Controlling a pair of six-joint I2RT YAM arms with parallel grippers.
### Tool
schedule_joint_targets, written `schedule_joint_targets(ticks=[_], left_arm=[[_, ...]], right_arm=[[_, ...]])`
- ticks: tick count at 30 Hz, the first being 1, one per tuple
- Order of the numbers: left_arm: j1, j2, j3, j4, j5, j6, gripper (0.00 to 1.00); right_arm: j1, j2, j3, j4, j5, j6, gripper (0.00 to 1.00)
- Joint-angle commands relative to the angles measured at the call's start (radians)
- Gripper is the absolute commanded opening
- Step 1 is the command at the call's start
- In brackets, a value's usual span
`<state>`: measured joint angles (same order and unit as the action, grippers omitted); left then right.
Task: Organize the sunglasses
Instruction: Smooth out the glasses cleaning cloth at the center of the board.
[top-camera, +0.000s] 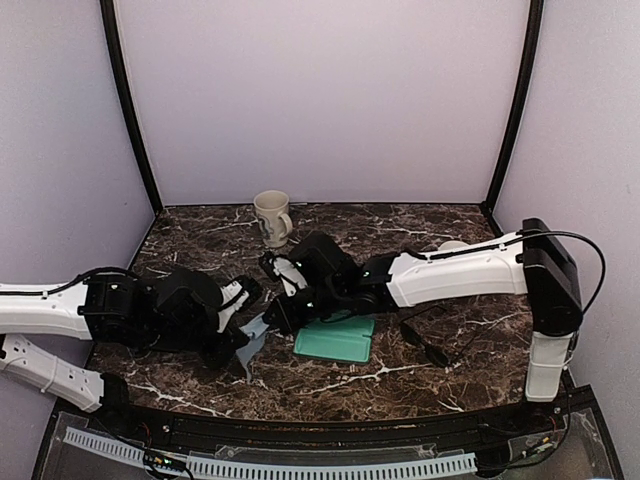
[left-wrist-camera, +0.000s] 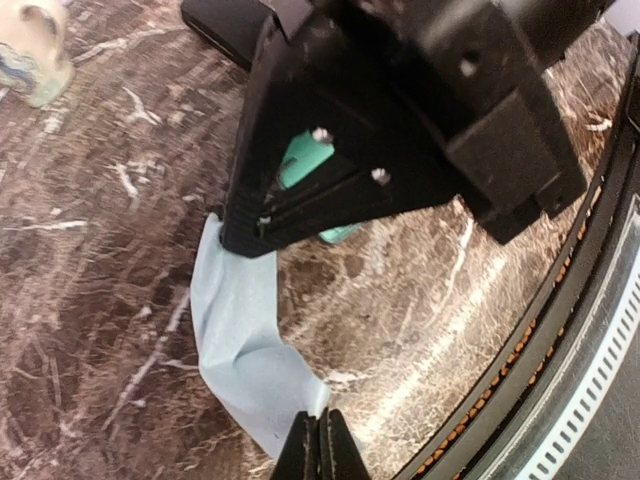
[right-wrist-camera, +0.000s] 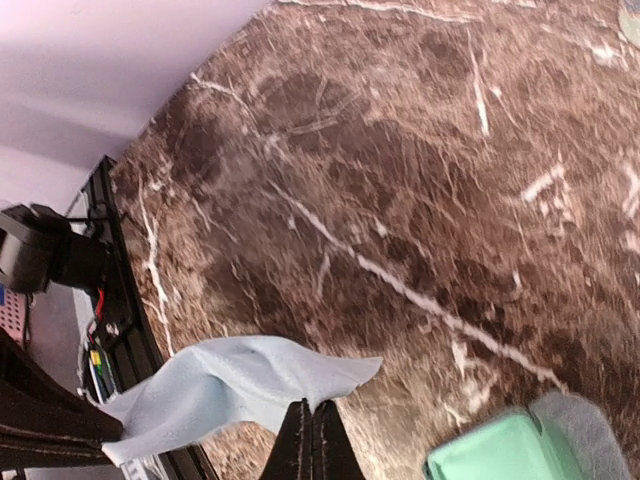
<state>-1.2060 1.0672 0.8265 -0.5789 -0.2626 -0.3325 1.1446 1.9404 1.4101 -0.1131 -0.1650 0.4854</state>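
Note:
A light-blue cloth is stretched between my two grippers above the table's front middle. My left gripper is shut on one corner of the cloth, as the left wrist view shows. My right gripper is shut on the opposite edge of the cloth, as the right wrist view shows. One thin dark-framed pair of sunglasses lies on the table to the right, below the right forearm. The other pair is out of view.
A mint-green case lies just right of the cloth, also in the left wrist view and the right wrist view. A cream mug stands at the back.

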Motion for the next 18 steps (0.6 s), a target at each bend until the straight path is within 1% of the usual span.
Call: schedule_joint_targets(ticks=[1, 5, 7, 13, 15, 18], left_arm=[[-0.017, 0.072, -0.059, 0.067, 0.105, 0.005, 0.0], [-0.098, 0.153, -0.105, 0.224, 0.149, -0.057, 0.0], [-0.145, 0.218, -0.108, 0.267, 0.148, -0.087, 0.0], [-0.245, 0.429, -0.056, 0.326, 0.178, -0.136, 0.0], [-0.256, 0.457, -0.039, 0.328, 0.176, -0.136, 0.0], [-0.258, 0.456, -0.04, 0.345, 0.18, -0.13, 0.0]], right_arm=[[-0.003, -0.068, -0.095, -0.011, -0.01, 0.021, 0.0], [-0.002, -0.128, -0.207, -0.01, -0.002, 0.056, 0.0], [0.001, -0.16, -0.275, -0.012, 0.003, 0.074, 0.0], [0.028, -0.251, -0.42, -0.036, 0.022, 0.124, 0.0], [0.037, -0.267, -0.451, -0.047, 0.027, 0.137, 0.0], [0.043, -0.281, -0.481, -0.061, 0.035, 0.149, 0.0]])
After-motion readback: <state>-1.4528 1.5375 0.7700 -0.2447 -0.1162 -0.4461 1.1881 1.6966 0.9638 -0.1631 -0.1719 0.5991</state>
